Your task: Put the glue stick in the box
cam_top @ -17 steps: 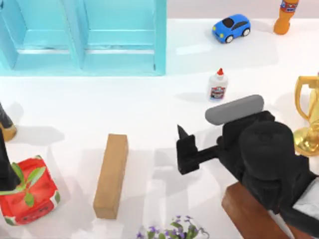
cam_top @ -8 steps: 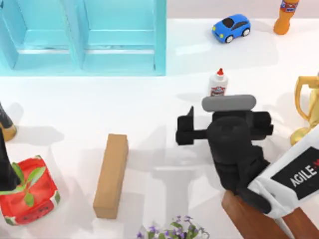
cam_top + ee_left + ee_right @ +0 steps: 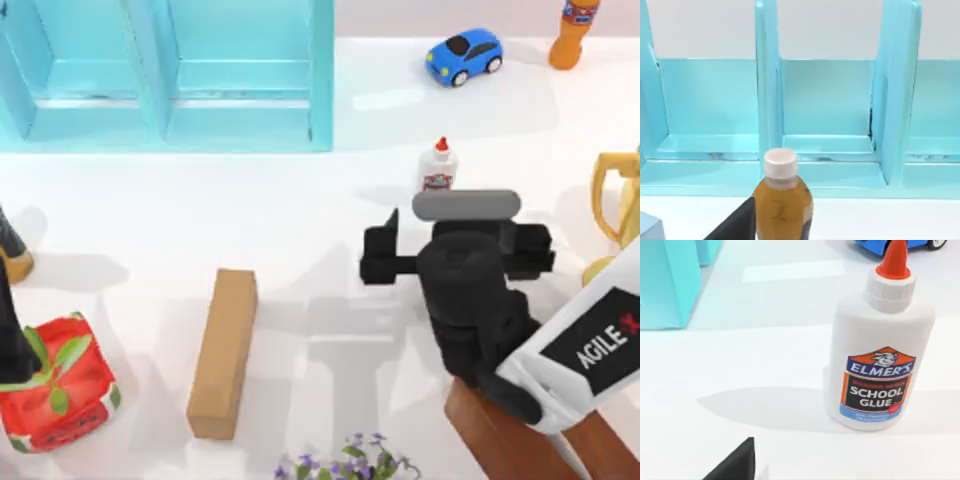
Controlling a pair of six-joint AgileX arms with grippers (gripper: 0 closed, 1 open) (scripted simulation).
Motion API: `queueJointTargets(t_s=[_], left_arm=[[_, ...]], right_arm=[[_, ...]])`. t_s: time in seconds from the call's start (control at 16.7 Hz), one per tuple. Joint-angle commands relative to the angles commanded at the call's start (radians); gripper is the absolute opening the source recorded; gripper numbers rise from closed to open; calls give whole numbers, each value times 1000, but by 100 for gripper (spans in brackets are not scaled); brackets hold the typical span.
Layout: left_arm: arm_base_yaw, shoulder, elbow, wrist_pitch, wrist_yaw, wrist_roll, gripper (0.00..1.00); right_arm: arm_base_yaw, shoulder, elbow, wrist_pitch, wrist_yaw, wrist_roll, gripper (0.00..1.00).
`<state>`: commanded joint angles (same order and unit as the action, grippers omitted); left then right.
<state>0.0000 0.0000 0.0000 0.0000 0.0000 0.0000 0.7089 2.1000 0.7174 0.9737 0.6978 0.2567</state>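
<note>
On the table's right half, the glue stick (image 3: 438, 167) stands upright just beyond our right gripper (image 3: 455, 240), apart from it; whether its fingers are open we cannot tell. Our left arm sits parked at the left edge.
</note>
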Motion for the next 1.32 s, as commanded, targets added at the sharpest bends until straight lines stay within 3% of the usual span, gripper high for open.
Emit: queueJointTargets(t_s=[0.6,1.08,1.32], left_arm=[[0,0,0,0,0,0,100],[0,0,0,0,0,0,100],[0,0,0,0,0,0,100]], right_arm=[[-169,63,25,96,-152,-76,100],[-169,245,332,-30,-147,-76,100],[-164,268,360,-44,-143,-74,100]])
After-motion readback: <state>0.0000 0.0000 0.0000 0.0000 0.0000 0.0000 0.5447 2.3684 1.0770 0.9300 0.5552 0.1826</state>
